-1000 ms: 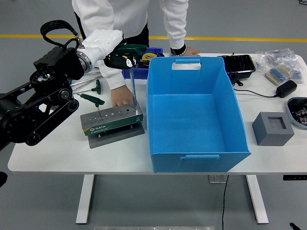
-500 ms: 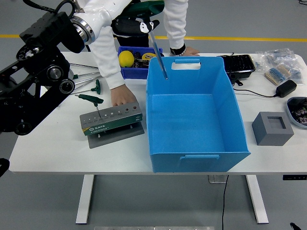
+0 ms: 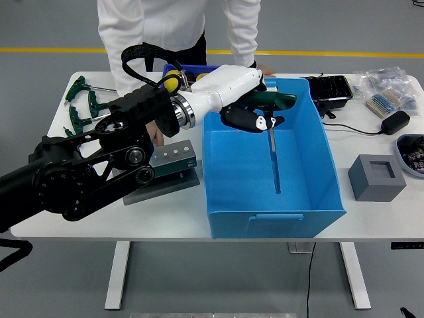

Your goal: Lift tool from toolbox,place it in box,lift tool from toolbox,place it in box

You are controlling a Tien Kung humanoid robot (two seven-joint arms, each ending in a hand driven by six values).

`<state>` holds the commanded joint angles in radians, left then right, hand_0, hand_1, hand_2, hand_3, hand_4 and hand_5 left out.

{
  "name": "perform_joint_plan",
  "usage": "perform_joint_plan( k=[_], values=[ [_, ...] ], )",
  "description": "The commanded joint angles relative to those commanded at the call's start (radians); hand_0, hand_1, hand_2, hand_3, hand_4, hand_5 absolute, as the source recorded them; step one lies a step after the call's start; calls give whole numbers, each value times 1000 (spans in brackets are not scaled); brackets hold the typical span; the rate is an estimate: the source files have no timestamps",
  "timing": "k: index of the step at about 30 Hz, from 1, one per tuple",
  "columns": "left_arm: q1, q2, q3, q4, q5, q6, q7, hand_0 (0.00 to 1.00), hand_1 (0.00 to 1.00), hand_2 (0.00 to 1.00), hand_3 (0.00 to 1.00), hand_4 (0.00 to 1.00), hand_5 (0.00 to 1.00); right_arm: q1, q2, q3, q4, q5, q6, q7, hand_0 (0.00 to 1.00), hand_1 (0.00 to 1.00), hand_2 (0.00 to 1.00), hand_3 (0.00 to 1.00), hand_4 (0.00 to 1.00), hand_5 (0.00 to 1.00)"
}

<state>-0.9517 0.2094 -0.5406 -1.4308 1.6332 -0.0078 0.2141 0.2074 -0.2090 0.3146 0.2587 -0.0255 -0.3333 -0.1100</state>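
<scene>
Left hand point(image 3: 255, 118) grips the T-handle hex key point(image 3: 273, 142) by its green handle, shaft hanging toward 6 o'clock inside the blue box point(image 3: 318, 142). Shaft is thin, straight, near vertical.

black jointed left arm point(image 3: 86, 172), white forearm shell, black cable loop, seemingly dark fingers point(image 3: 248, 121)

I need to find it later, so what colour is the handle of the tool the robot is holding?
Dark green, in the head view: the tool's handle in the left hand.

One blue box point(image 3: 318, 199); one toolbox point(image 3: 173, 158); one held tool point(image 3: 273, 142); at least four T-handle tools point(image 3: 81, 106) on the table point(image 3: 66, 218)
</scene>
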Motion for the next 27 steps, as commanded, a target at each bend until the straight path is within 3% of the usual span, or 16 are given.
perform_joint_plan(
  k=[1,6,7,12,13,15,23,27],
  values=[
    [0,-4,6,4,-14,2,-15,339,392,479,613,888,654,0,0,0,0,-1,0,0,688,649,707,556,788,718],
    [0,-21,23,19,-53,27,-91,339,392,479,613,888,654,-1,-2,3,1,-6,0,-2,688,649,707,556,788,718],
    [-1,-24,25,23,-59,36,-107,449,600,686,724,899,640,-1,-2,3,1,-7,0,-2,686,648,706,556,787,718],
    [-2,-41,28,43,-76,81,-175,449,600,686,724,899,640,0,-3,4,1,-9,0,-2,686,648,706,556,787,718],
    [-3,-46,27,47,-78,94,-190,485,637,740,751,900,631,0,-4,3,1,-7,0,-1,687,648,706,556,787,718],
    [-4,-51,26,51,-80,105,-203,485,637,740,751,900,631,2,-5,2,1,-5,0,0,687,648,706,556,787,718],
    [-6,-49,11,64,-74,112,-205,494,647,769,759,903,622,6,-7,-1,0,2,-1,3,687,646,706,556,787,718],
    [4,-37,-17,66,-54,78,-182,501,638,759,753,901,613,5,-7,-1,-1,2,-1,3,686,646,705,556,787,717]
  ],
)
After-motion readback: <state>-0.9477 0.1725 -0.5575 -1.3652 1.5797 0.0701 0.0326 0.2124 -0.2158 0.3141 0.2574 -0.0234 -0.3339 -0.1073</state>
